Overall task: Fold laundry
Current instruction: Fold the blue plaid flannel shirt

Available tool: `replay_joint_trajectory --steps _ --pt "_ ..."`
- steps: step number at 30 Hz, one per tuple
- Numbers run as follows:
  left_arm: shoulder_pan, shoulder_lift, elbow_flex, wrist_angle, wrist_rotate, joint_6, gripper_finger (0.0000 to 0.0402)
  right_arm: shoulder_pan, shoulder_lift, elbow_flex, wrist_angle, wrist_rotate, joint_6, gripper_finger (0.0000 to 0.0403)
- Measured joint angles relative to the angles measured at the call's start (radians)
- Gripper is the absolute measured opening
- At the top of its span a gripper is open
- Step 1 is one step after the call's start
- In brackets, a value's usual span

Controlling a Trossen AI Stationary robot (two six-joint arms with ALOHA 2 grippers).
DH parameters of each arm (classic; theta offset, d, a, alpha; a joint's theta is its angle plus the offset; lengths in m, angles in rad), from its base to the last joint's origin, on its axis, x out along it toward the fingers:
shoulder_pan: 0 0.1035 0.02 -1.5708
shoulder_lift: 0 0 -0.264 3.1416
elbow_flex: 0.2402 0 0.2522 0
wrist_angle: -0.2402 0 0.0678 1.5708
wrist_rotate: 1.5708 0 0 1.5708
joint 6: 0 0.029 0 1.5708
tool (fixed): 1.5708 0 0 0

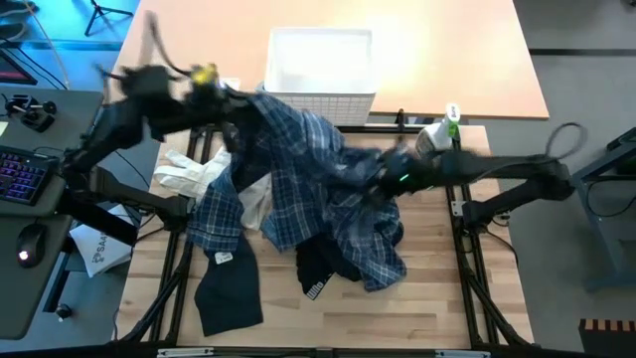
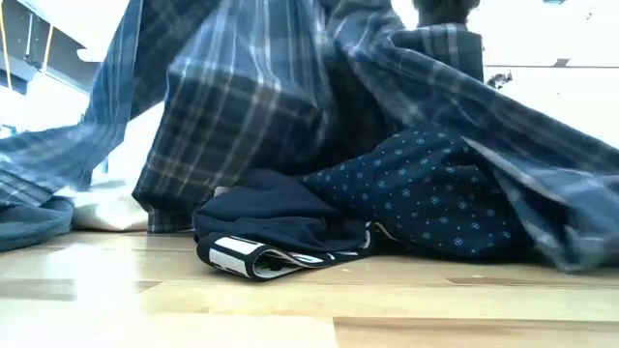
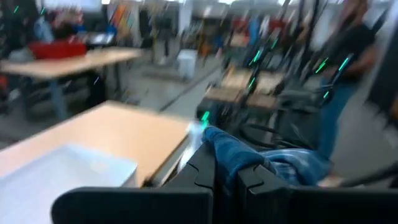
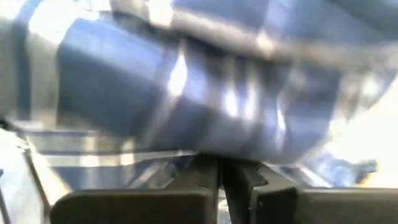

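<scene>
The blue-and-white plaid shirt (image 1: 298, 169) is stretched above the table between both arms, and its lower part drapes onto the wood. My left gripper (image 1: 227, 99) is shut on it, held high near the white basket. My right gripper (image 1: 386, 177) is shut on it near the table's middle. In the low view the plaid shirt (image 2: 261, 97) hangs like a curtain over the navy dotted shirt (image 2: 426, 193) and a dark folded piece (image 2: 271, 237), which both lie on the table. Another dark piece (image 1: 229, 288) lies flat near the front. My left gripper pinches a bunched part of the plaid shirt (image 3: 245, 160) between its two fingers (image 3: 205, 174), which point about level. The cloth spills out past the fingertips and hangs below them. Which edge of the shirt this is cannot be told. My right gripper has its fingers (image 4: 208, 177) closed against the plaid cloth (image 4: 217, 146), coming at it slanting down from the table's right side. The cloth fills the view right at the fingertips and hides how much lies between them. The shirt runs from there up toward the left gripper.
The white lattice basket (image 1: 320, 75) stands at the far middle. A white cloth (image 1: 199, 174) lies at the left under the left arm. A spray bottle (image 1: 442, 131) stands at the right, by the right arm. Bare wood shows along the near edge (image 1: 427, 308).
</scene>
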Motion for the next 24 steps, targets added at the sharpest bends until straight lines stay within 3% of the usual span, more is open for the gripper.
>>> replay_joint_trajectory --steps 5,7,10,14,18,24 --pt "0.0 0.006 0.203 0.034 0.082 -0.01 0.0 0.001 -0.045 0.46 -0.304 0.076 -0.076 0.0002" --pt "0.0 0.011 0.274 0.082 0.155 -0.022 0.0 0.001 -0.046 0.642 -0.276 0.061 -0.158 0.0002" --pt "0.0 0.024 0.354 0.127 0.267 -0.053 0.0 0.001 -0.038 0.826 -0.124 -0.066 -0.319 0.0002" --pt "0.0 0.05 0.416 0.132 0.391 -0.128 0.0 0.022 -0.022 0.928 0.048 -0.337 -0.49 0.0001" --pt "-0.002 0.1 0.437 0.161 0.54 -0.263 0.0 0.084 0.006 0.944 0.155 -0.567 -0.544 0.0001" --pt "-0.084 0.207 0.488 0.405 0.798 -0.541 0.0 0.221 0.03 0.944 0.482 -0.809 -0.604 0.0"
